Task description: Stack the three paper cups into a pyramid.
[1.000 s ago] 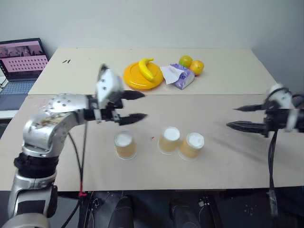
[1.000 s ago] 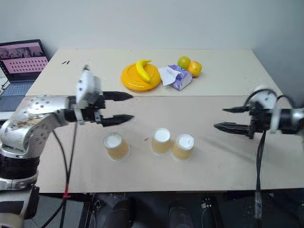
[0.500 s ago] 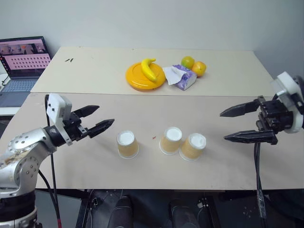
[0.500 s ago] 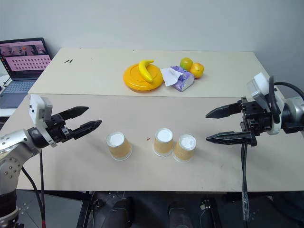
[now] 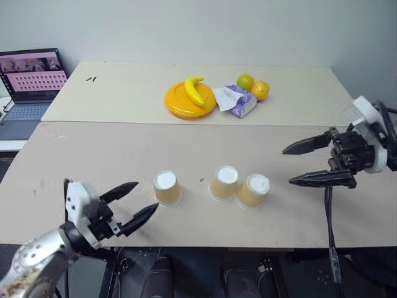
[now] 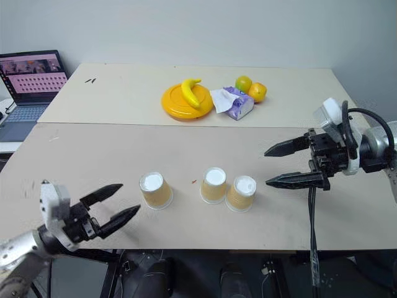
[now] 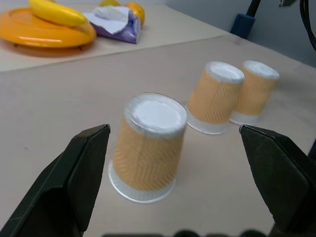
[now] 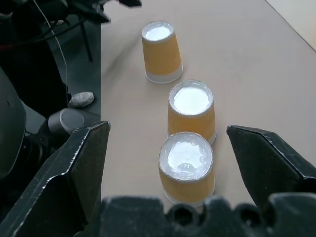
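Three paper cups stand upside down in a row on the near table: the left cup, the middle cup and the right cup, the last two touching. No pyramid stands; all three cups rest on the table. My left gripper is open, low at the table's front edge, pointing at the left cup from its left with a small gap. My right gripper is open, hovering to the right of the right cup, empty.
On the far table lie a yellow plate with a banana, a purple tissue pack and two round fruits. A laptop stands at the far left. A seam divides the two tables.
My left arm has dropped and pulled back from above the left cup to the table's front edge. The right gripper has shifted slightly toward the cups. The cups have not moved.
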{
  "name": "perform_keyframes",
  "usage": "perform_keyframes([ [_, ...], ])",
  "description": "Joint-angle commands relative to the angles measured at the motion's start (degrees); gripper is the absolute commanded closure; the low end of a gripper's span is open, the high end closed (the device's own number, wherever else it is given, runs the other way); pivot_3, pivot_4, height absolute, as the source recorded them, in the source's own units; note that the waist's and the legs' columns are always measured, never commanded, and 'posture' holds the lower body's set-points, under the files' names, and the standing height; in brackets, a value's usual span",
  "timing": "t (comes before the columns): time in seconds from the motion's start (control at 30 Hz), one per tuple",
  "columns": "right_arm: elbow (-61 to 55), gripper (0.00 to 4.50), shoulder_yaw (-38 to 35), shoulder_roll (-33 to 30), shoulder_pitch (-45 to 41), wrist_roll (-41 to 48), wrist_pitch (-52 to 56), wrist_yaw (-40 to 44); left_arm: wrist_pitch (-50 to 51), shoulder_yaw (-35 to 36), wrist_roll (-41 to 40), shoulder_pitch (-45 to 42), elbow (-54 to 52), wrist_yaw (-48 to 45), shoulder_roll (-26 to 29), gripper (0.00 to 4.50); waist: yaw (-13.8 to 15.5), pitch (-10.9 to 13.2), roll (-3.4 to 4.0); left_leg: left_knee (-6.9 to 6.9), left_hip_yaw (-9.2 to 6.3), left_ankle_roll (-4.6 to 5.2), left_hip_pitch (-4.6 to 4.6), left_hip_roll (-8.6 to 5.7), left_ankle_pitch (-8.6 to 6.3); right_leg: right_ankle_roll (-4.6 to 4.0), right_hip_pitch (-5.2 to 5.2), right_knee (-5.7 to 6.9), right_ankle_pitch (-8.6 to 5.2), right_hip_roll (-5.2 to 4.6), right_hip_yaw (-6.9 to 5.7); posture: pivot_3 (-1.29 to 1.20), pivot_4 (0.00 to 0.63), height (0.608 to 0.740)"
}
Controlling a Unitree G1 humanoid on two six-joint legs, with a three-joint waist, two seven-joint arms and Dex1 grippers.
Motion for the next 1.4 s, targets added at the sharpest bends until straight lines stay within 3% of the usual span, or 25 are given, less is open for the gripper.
perform_keyframes([
  [0.03,-1.47,0.05,-5.18,-0.54,-4.02,5.49,3.78,-1.17,-7.63,-3.8,4.92,2.44,0.53,0.09,-2.91,0.0,-0.01,0.0,0.01,0.0,0.01,0.0,0.0,-0.01,0.0,0.0,0.0,0.0,0.0,0.0,0.0,0.0,0.15,0.732],
  [0.27,-1.55,0.05,-8.14,1.06,-10.09,14.0,10.73,-4.44,-19.2,-10.28,13.54,2.24,7.67,1.82,-7.96,0.0,-0.12,0.0,0.0,0.02,0.0,0.0,0.0,0.0,0.0,-0.02,0.02,-0.03,-0.01,0.0,0.01,0.0,0.15,0.732],
  [0.47,-1.93,0.05,-7.87,0.84,-11.22,15.03,11.49,-5.6,-24.21,-12.45,16.41,-1.59,13.16,3.51,-9.33,0.0,0.03,-0.01,0.01,0.0,0.01,0.01,-0.03,-0.01,-0.01,0.0,0.0,-0.07,0.0,0.0,0.01,0.0,0.15,0.732],
  [1.1,-6.5,0.05,-11.17,-0.45,-8.15,16.49,12.82,-10.21,-24.19,-19.55,19.54,-14.72,19.69,7.83,-9.69,0.0,0.04,-0.01,0.02,-0.04,-0.01,0.01,-0.03,-0.01,0.0,0.03,-0.01,-0.01,0.0,0.01,0.01,0.0,0.15,0.732],
  [1.2,-6.28,0.0,-10.98,-0.4,-8.07,16.38,12.46,-10.46,-24.33,-19.72,18.99,-15.69,20.28,8.03,-9.98,0.73,0.03,-0.01,0.02,-0.02,0.0,0.01,-0.03,-0.02,0.0,0.03,0.0,-0.02,0.0,0.0,0.01,0.0,0.15,0.732],
  [1.3,-5.59,0.0,-10.5,-0.5,-8.4,15.9,12.07,-10.21,-24.71,-20.3,19.16,-16.76,21.03,8.16,-10.35,1.88,0.03,-0.01,0.02,-0.04,-0.01,0.01,-0.03,-0.02,0.0,0.03,0.0,-0.02,0.0,0.0,0.01,0.0,0.15,0.732],
  [1.4,-5.23,0.0,-10.54,-0.79,-8.47,15.66,11.97,-10.02,-24.15,-19.93,18.59,-18.08,21.03,8.72,-10.4,2.01,0.05,-0.01,0.02,-0.03,-0.01,0.01,-0.03,-0.02,0.0,0.03,0.0,-0.03,0.0,0.01,0.0,0.0,0.15,0.732],
])
